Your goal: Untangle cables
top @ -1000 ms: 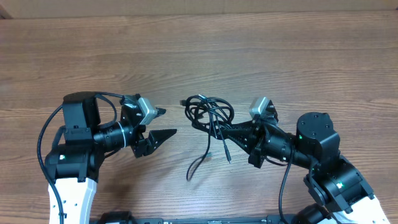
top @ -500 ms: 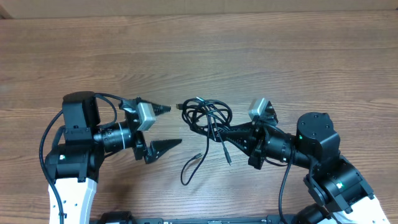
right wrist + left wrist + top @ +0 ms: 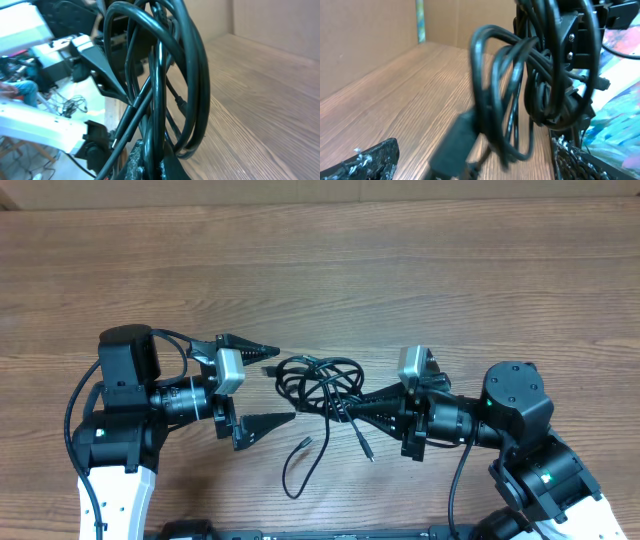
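Observation:
The cables are a tangle of thin black loops at the table's middle. One loose tail trails toward the front edge. My right gripper is shut on several strands of the bundle; in the right wrist view the cables rise straight up out of the closed right gripper. My left gripper stands wide open just left of the bundle, one finger on each side of the bundle's left end. The left wrist view shows the loops and a blurred dark plug hanging between the spread left gripper.
The wooden table stretches bare behind the arms. Both arm bases crowd the front edge. A short plug end hangs in the air left of the right gripper.
My left gripper has opened wider and moved right up to the bundle. The right gripper has carried the bundle a little left, and the loose tail has slid left and forward.

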You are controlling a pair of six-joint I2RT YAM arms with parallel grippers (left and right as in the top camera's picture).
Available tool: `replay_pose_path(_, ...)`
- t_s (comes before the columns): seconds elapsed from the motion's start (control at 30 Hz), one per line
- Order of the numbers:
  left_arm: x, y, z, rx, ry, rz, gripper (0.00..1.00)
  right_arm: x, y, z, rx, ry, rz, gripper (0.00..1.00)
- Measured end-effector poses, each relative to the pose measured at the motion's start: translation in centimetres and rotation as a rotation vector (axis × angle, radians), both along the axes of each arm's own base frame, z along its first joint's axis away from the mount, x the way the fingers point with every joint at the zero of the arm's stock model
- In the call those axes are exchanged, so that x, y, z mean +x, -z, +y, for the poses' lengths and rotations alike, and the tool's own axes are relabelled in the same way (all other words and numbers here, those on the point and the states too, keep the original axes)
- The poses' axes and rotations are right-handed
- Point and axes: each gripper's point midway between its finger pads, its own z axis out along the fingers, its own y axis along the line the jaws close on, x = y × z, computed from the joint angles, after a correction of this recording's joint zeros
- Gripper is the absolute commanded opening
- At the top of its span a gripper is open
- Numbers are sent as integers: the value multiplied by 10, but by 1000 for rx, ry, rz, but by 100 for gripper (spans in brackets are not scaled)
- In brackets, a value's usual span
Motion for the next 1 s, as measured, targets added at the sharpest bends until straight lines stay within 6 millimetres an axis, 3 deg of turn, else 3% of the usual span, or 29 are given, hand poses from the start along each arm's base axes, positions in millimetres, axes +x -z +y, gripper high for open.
replay_pose_path(0.6,-19,-21,-6,-123,124,-15,100,0,4,9,10,-70,21,4)
replay_pose_path(0.83,-18,-15,-15,-154,194,40,100,0,4,10,16,-75,36,4)
replay_pose_path(1.0,-15,-10,-24,-164,243,57,93,0,4,10,16,-74,37,4)
